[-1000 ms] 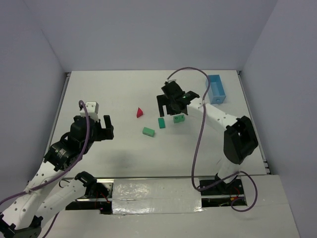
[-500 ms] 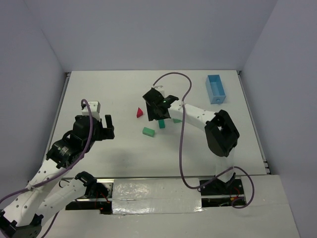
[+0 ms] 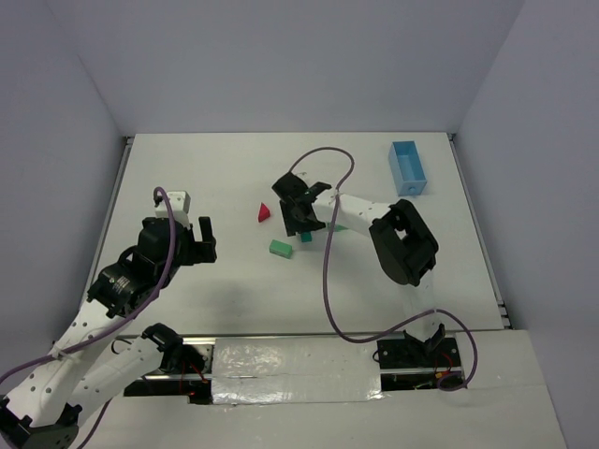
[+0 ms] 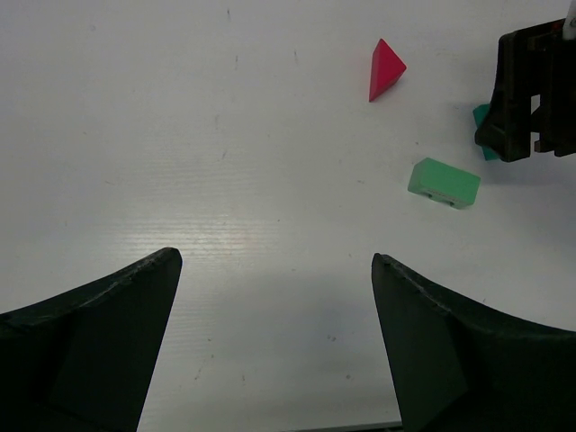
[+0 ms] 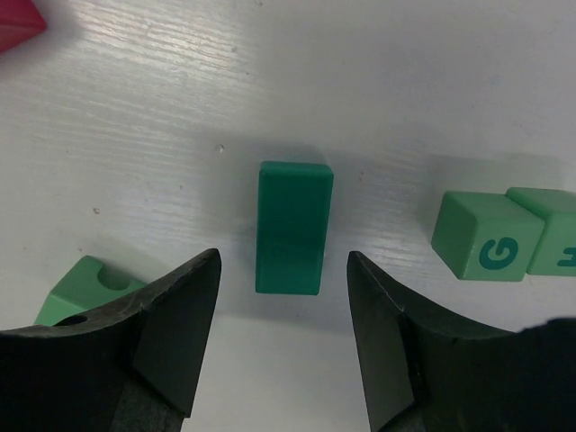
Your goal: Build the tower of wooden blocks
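The counter [image 3: 215,168] carries every item. The long block [image 5: 293,227] lies between the spread jaws of the right gripper [image 5: 281,270], clear of both. In the right wrist view, two cubes [image 5: 477,236] sit side by side to its right, touching each other, and the notched block [image 5: 83,286] lies at lower left. From above, the roof-shaped piece [image 3: 264,212] is just left of that gripper, with the notched block nearer the arm bases. The tray [image 3: 407,166] stands well apart, far right. The left gripper [image 4: 276,261] hangs left of all pieces.

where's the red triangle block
In the top view the red triangle block lies mid-table, just left of the right gripper, beyond the light green block.
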Robot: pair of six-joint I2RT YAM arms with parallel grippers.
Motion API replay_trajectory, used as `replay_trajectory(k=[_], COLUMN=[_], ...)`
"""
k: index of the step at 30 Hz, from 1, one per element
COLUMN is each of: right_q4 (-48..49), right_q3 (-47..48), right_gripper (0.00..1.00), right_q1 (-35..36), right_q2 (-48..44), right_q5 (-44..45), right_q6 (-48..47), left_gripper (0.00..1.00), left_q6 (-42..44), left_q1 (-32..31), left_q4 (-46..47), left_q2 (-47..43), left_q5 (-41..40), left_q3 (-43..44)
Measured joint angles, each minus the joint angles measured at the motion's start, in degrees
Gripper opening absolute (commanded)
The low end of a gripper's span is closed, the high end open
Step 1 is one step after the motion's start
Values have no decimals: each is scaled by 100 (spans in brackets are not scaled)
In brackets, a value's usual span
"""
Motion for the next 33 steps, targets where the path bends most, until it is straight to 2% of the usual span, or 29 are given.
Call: replay_trajectory(k=[5, 8, 12, 17, 21, 23, 28, 32, 33], right_q4=[11, 59, 90, 380, 680, 909, 1585, 1814, 1823], right_q3=[0, 0, 0, -299, -1110, -1565, -2310, -2717, -2796], right_gripper=[59, 47, 13, 10, 11, 11, 5, 6, 7], right_q1=[-66, -109, -127, -125, -55, 118, 1134, 1749, 1810], right_q2=[284, 293, 293, 46, -1073, -2013, -4277, -5167, -5265], right_q5=[-83, -160, -299, -629, -1073, -1331, -2002, -2391, -2448], right_q6=[-76, -199, -455, -946, -1578, -2031, -3064, -3501, -3582], left_gripper=[100, 100, 99, 100, 100, 100, 99, 96, 91], left_q6=[-2, 0, 0, 11, -74, -275, -1451, -2481, -2680], left_q1=[-2, -2, -2, -2, -2, 0, -13, -28, -28], left_q4=[0, 0, 0, 0, -109, -22, 1139, 1810, 1923], left_q2=[0, 2, 2, 2, 52, 81, -186, -428, -435], left_q5=[2, 2, 2, 122, 684, 1333, 3357, 4256, 4406], left_q3=[0, 0, 0, 0, 140, 256, -120, -702, -798])
